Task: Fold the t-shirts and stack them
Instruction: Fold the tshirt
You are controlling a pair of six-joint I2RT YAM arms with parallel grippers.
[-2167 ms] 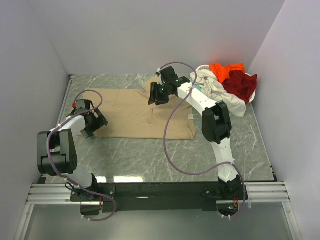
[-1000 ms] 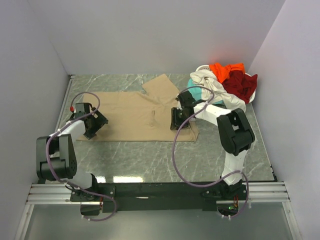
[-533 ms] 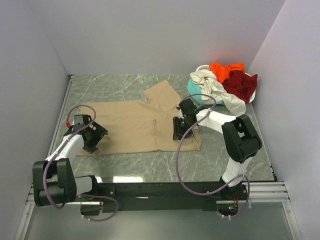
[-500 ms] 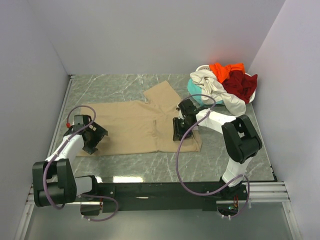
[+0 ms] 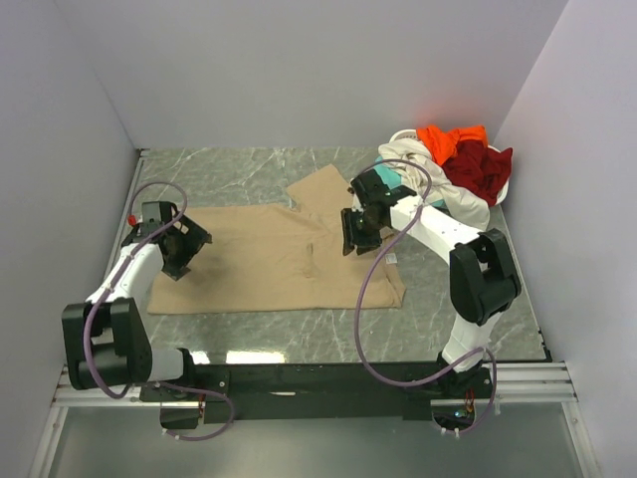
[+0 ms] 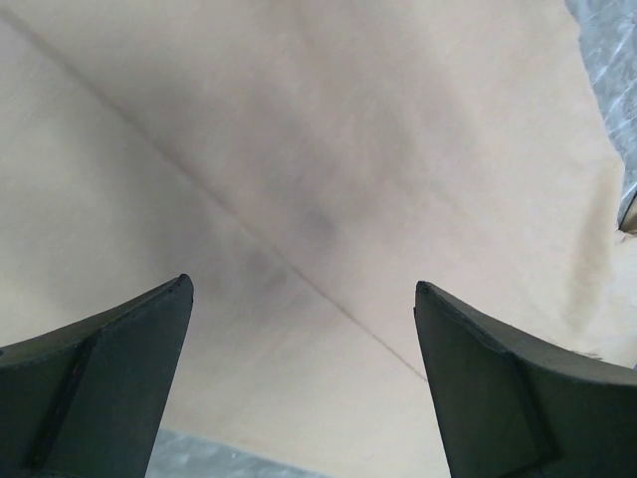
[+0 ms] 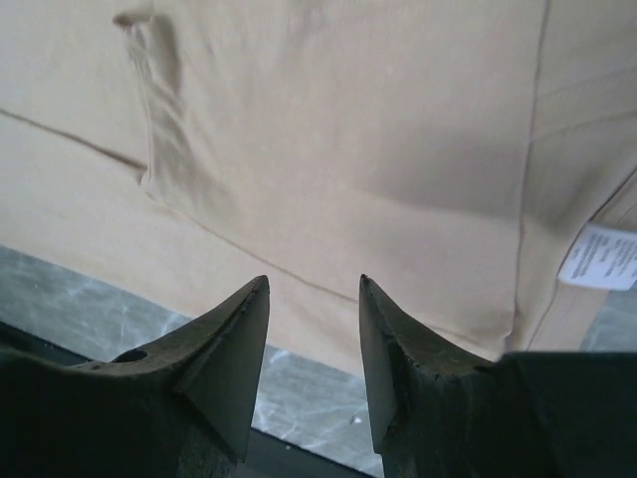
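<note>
the tan t-shirt [image 5: 269,261] is lying flat across the middle of the desk, and the other 4 t-shirts [image 5: 450,195] are sitting heaped in the far right corner. the left gripper [image 6: 304,291] is hovering over the tan t-shirt's left end with jaws spread wide. the right gripper [image 7: 314,284] is hovering over its right side, jaws slightly parted and pinching nothing.

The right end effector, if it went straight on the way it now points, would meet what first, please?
Most likely the tan t-shirt, which fills the right wrist view beyond the right end effector. Nothing shows in between, though the depth to the cloth is unclear.
</note>
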